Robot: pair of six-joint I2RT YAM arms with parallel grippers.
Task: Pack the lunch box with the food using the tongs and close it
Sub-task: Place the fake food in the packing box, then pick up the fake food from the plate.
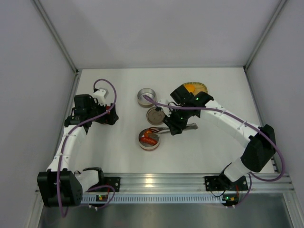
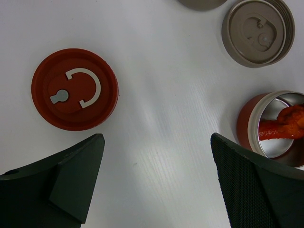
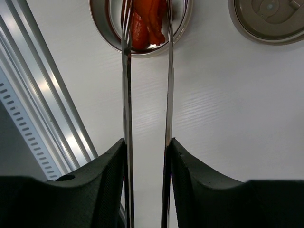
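One tongs [image 3: 127,95], two sausage pieces [image 3: 147,23], one red lid [image 2: 74,89], one taupe lid [image 2: 258,32].
The right gripper [image 3: 147,147], its arm bent inward, pinches the tongs, whose tips sit over the pieces in the red tin [image 3: 97,19]. The left gripper [image 2: 156,142] hovers wide open and empty near the red lid.

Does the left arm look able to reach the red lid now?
Probably yes. The open left gripper hangs close above the red lid, slightly to one side, and nothing lies between them.

The slim silver metal tongs [image 3: 127,95] gleam, polished; the small red sausage pieces [image 3: 142,28] look glossy (almost wet); the white table [image 3: 228,104] is smooth and faintly sheened.
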